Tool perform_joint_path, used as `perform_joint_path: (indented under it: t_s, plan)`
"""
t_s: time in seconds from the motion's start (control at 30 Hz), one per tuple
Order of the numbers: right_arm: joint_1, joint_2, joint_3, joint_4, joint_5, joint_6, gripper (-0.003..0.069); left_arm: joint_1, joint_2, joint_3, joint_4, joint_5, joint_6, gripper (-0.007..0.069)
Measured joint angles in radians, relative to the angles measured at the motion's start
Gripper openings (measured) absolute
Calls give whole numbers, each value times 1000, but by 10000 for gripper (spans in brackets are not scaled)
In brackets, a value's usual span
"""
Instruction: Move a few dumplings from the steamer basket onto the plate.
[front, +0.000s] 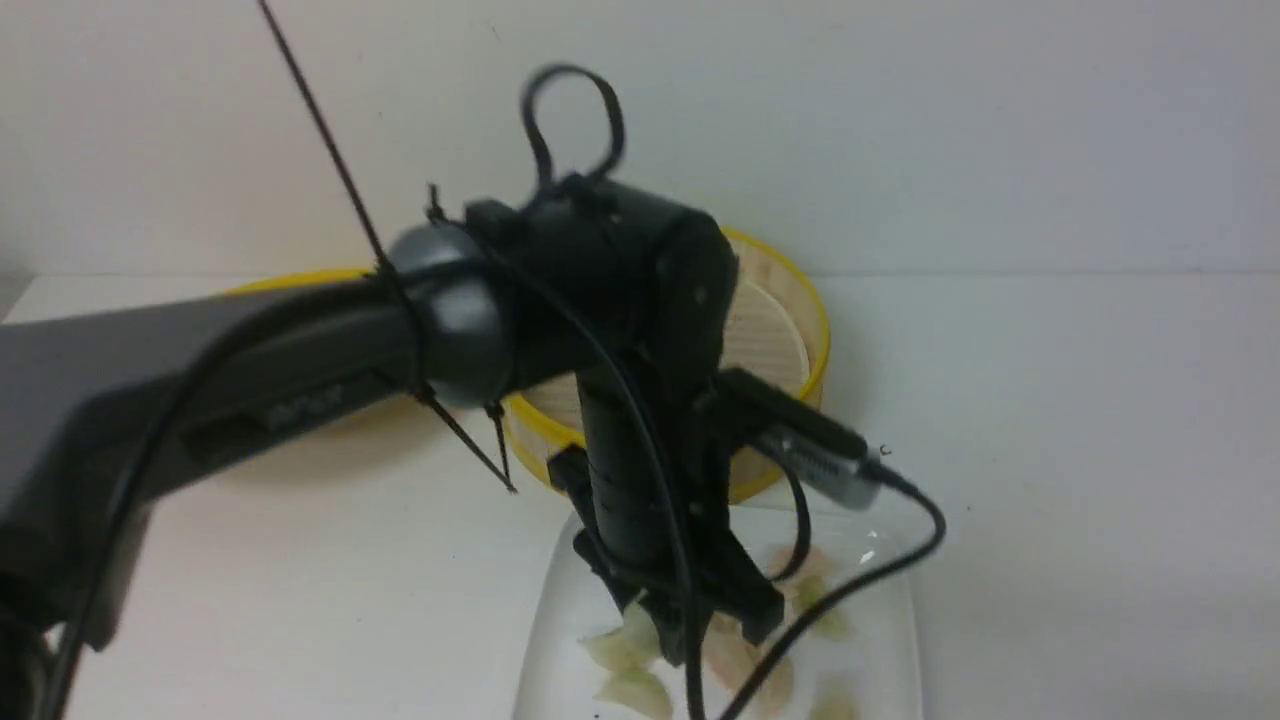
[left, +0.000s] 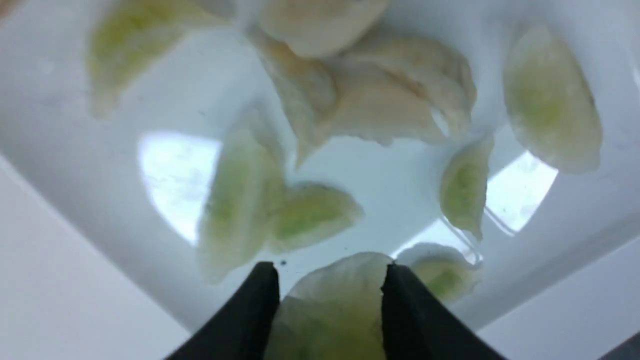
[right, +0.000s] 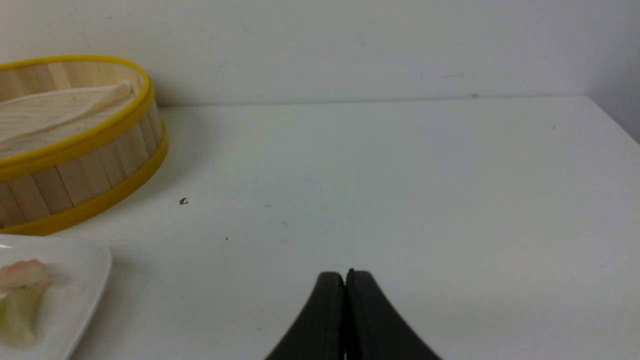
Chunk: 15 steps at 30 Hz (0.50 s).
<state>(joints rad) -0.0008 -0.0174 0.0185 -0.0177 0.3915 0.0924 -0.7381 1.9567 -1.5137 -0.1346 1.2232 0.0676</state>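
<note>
Dumplings (left: 380, 95) lie on the white plate (front: 560, 620), which sits at the near edge of the worktop (right: 400, 175) with the steamer basket (right: 75, 170) just behind it, toward the back wall. One pale green dumpling (left: 332, 320) is pinched between the two black fingers of the left end effector (left: 330, 272), which hangs low over the plate, partly closed, with both fingers touching the dumpling's sides. This dumpling's long axis runs along the fingers, and its rounded end pokes out past the tips toward the plate. On the plate the pieces point in mixed directions. The pinkish ones overlap in a pile near the middle, two green ones (left: 240, 200) lie touching side by side, and another green one (left: 550, 100) lies lengthwise close to a raised rim. The right end effector (right: 345, 275) has its fingers pressed together, gripping nothing, above the worktop well apart from the plate. White worktop stretches from the plate and basket out to the right edge and back to the wall
</note>
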Motion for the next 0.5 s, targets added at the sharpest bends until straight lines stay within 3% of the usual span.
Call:
perform_joint_path:
  t_s: [0.17,0.23,0.27,0.37,0.5]
  plan:
    - [0,0,0,0,0,0,-15,-34,64,4,-11,-31,1,284]
    - [0,0,0,0,0,0,-15,-34,73,4,-11,-39,1,368]
    - [0,0,0,0,0,0,-15,-34,76,-4,-11,-41,1,461]
    - [0,0,0,0,0,0,-15,-34,76,-52,15,-19,-3,542]
    - [0,0,0,0,0,0,-15,-35,36,-125,87,-19,-53,482]
